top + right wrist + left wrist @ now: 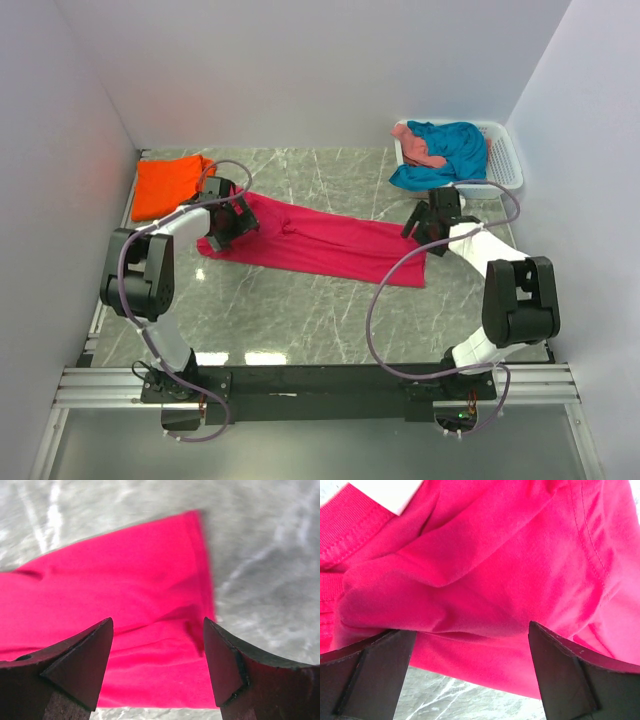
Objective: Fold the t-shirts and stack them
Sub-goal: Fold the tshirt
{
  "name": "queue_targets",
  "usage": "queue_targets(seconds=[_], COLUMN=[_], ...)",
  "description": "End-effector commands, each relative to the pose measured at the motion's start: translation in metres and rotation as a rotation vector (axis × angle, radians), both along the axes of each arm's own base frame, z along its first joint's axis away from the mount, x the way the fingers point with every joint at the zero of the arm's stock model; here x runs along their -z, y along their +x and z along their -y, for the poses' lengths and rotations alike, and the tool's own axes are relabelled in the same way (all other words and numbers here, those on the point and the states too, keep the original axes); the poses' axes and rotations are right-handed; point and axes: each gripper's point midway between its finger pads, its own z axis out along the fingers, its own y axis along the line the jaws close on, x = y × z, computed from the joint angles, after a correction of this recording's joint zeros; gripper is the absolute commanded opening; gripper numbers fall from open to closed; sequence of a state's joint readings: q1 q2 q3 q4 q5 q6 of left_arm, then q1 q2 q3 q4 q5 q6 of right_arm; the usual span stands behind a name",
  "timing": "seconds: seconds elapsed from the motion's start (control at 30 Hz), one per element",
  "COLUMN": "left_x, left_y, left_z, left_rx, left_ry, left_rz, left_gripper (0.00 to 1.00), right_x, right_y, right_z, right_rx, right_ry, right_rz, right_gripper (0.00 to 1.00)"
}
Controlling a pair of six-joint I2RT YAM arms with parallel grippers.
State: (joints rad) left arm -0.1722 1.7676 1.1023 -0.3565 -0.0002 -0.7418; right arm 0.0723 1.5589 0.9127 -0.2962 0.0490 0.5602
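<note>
A magenta-pink t-shirt (320,243) lies folded into a long strip across the middle of the table. My left gripper (226,222) hangs over its left, collar end, open, with the bunched cloth (470,580) between and beyond the dark fingers (570,680). Over the shirt's right end sits my right gripper (428,222), open too, its fingers (75,665) straddling the hem corner (165,640) without closing on it. An orange t-shirt (168,184) lies folded at the far left. Teal-blue (452,148) and salmon-pink (420,146) t-shirts are heaped in the basket.
A white slatted basket (506,160) stands at the back right corner. White walls close in the table on the left, back and right. Grey cables loop from both arms over the marble tabletop (300,320).
</note>
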Motion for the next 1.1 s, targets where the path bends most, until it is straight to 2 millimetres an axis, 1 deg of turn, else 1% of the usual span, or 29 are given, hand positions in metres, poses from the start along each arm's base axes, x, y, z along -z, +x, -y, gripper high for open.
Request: queue_targets(seconds=[0.0, 0.07, 0.1, 0.13, 0.17, 0.2, 0.23, 0.33, 0.37, 0.4, 0.47, 0.5, 0.53, 0.57, 0.6, 0.63, 0.67, 0.7, 0.73, 0.77, 0.8, 0.83, 0.87, 0.9, 0.93, 0.97, 1.0, 1.03, 1.07], left_x=[-0.011, -0.019, -0.022, -0.025, -0.026, -0.029, -0.030, -0.018, 0.002, -0.001, 0.014, 0.018, 0.023, 0.032, 0.036, 0.039, 0.043, 0.046, 0.046, 0.045, 0.045, 0.042, 0.035, 0.032, 0.030, 0.023, 0.020, 0.014, 0.011], left_y=[0.017, 0.025, 0.027, 0.030, 0.033, 0.037, 0.040, 0.051, 0.049, 0.059, 0.066, 0.069, 0.071, 0.076, 0.078, 0.083, 0.094, 0.096, 0.103, 0.121, 0.130, 0.138, 0.160, 0.170, 0.178, 0.196, 0.202, 0.212, 0.218], left_z=[-0.009, -0.005, -0.003, -0.002, -0.001, 0.002, 0.004, 0.005, 0.004, 0.006, 0.011, 0.013, 0.012, 0.012, 0.012, 0.010, 0.013, 0.014, 0.017, 0.024, 0.030, 0.040, 0.059, 0.071, 0.085, 0.110, 0.120, 0.140, 0.147], left_rx=[-0.006, -0.004, 0.000, 0.001, 0.000, 0.010, 0.032, 0.046, 0.047, 0.049, 0.059, 0.062, 0.062, 0.060, 0.058, 0.059, 0.061, 0.060, 0.073, 0.080, 0.090, 0.126, 0.161, 0.186, 0.241, 0.276, 0.288, 0.317, 0.319], left_ry=[0.039, 0.020, 0.011, 0.008, 0.007, -0.009, -0.010, 0.001, 0.012, 0.011, -0.003, -0.007, -0.003, 0.007, 0.016, 0.030, 0.035, 0.038, 0.031, 0.024, 0.012, 0.006, -0.002, -0.005, 0.000, -0.009, -0.017, -0.042, -0.064], left_rz=[0.026, 0.045, 0.052, 0.062, 0.067, 0.075, 0.083, 0.053, -0.012, -0.002, -0.030, -0.035, -0.045, -0.073, -0.089, -0.094, -0.090, -0.105, -0.095, -0.066, -0.055, -0.040, 0.010, 0.034, 0.062, 0.120, 0.143, 0.202, 0.238], left_gripper=[1.00, 1.00, 0.99, 0.99, 0.99, 0.99, 0.99, 0.99, 0.99, 0.99, 0.99, 0.99, 1.00, 0.99, 1.00, 0.99, 0.99, 0.99, 0.99, 0.99, 0.99, 0.99, 0.99, 0.99, 0.99, 0.99, 0.99, 0.99, 1.00], right_x=[-0.022, -0.020, -0.008, -0.010, -0.007, 0.005, 0.006, 0.019, 0.022, 0.024, 0.037, 0.034, 0.044, 0.037, 0.037, 0.045, 0.036, 0.037, 0.044, 0.038, 0.039, 0.046, 0.038, 0.037, 0.038, 0.036, 0.028, 0.023, 0.020], right_y=[0.020, 0.028, 0.030, 0.036, 0.038, 0.037, 0.039, 0.029, 0.023, 0.018, -0.006, -0.013, -0.032, -0.041, -0.055, -0.076, -0.085, -0.100, -0.122, -0.137, -0.157, -0.179, -0.199, -0.210, -0.238, -0.250, -0.260, -0.279, -0.286], right_z=[-0.021, -0.029, -0.034, -0.041, -0.045, -0.046, -0.051, -0.058, -0.060, -0.062, -0.062, -0.063, -0.060, -0.063, -0.062, -0.065, -0.068, -0.078, -0.082, -0.096, -0.113, -0.121, -0.142, -0.155, -0.172, -0.182, -0.197, -0.212, -0.220], right_rx=[-0.104, -0.127, -0.145, -0.160, -0.168, -0.175, -0.184, -0.204, -0.211, -0.210, -0.213, -0.210, -0.209, -0.221, -0.215, -0.233, -0.249, -0.288, -0.317, -0.375, -0.451, -0.506, -0.601, -0.665, -0.778, -0.833, -0.909, -1.019, -1.066], right_ry=[-0.021, -0.019, -0.013, -0.003, 0.003, -0.002, -0.002, 0.014, 0.017, 0.021, 0.031, 0.035, 0.029, 0.035, 0.040, 0.056, 0.074, 0.092, 0.108, 0.171, 0.196, 0.222, 0.307, 0.338, 0.358, 0.381, 0.433, 0.451, 0.466], right_rz=[0.064, 0.062, 0.035, 0.040, 0.029, -0.007, -0.013, -0.064, -0.075, -0.083, -0.138, -0.137, -0.178, -0.166, -0.192, -0.234, -0.214, -0.233, -0.271, -0.274, -0.299, -0.336, -0.352, -0.348, -0.384, -0.397, -0.390, -0.395, -0.401], right_gripper=[0.79, 0.79, 0.79, 0.79, 0.79, 0.79, 0.79, 0.79, 0.79, 0.79, 0.79, 0.79, 0.79, 0.79, 0.79, 0.79, 0.79, 0.79, 0.79, 0.79, 0.79, 0.79, 0.79, 0.79, 0.79, 0.79, 0.79, 0.79, 0.79])
